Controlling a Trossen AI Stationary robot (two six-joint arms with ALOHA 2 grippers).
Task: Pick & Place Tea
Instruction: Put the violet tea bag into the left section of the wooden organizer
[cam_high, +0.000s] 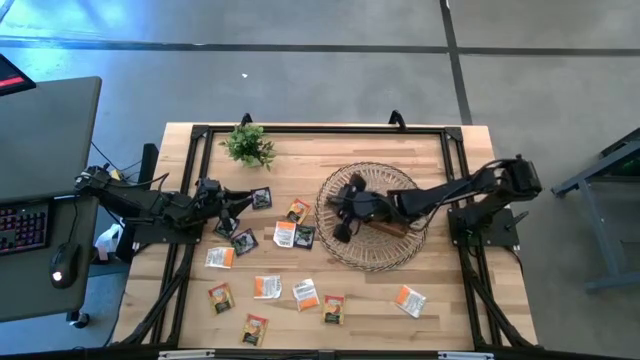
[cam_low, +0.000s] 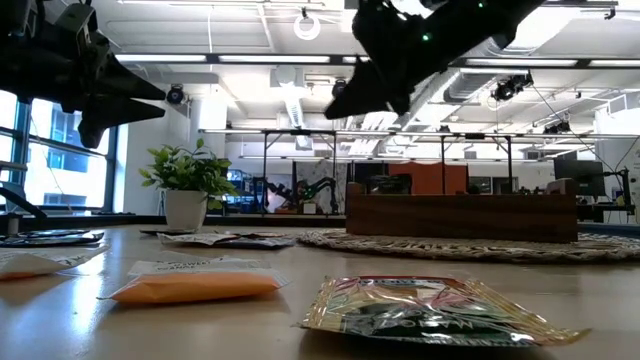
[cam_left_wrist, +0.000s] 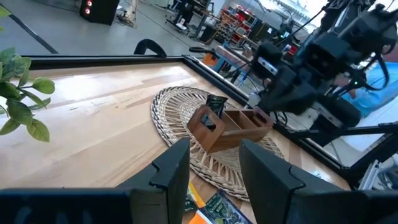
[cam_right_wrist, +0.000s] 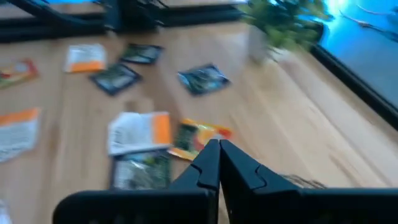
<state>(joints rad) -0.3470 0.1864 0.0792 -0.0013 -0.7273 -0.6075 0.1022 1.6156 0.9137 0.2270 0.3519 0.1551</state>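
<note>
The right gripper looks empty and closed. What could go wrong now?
The right gripper is shut above the wicker basket, holding nothing, so it must open again before the next tea packet. Two packets touch beside the basket; it might grab both. The left gripper waits open nearby, so the arms could bump.

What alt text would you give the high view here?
Right gripper, shut and empty, hangs over the wicker basket holding a wooden tray; left gripper hovers open above the tea packets scattered across the table, a small plant behind.

Robotics lab: other robot arms (cam_low: 305, 192), open ceiling w/ strip lights (cam_low: 190, 58).
</note>
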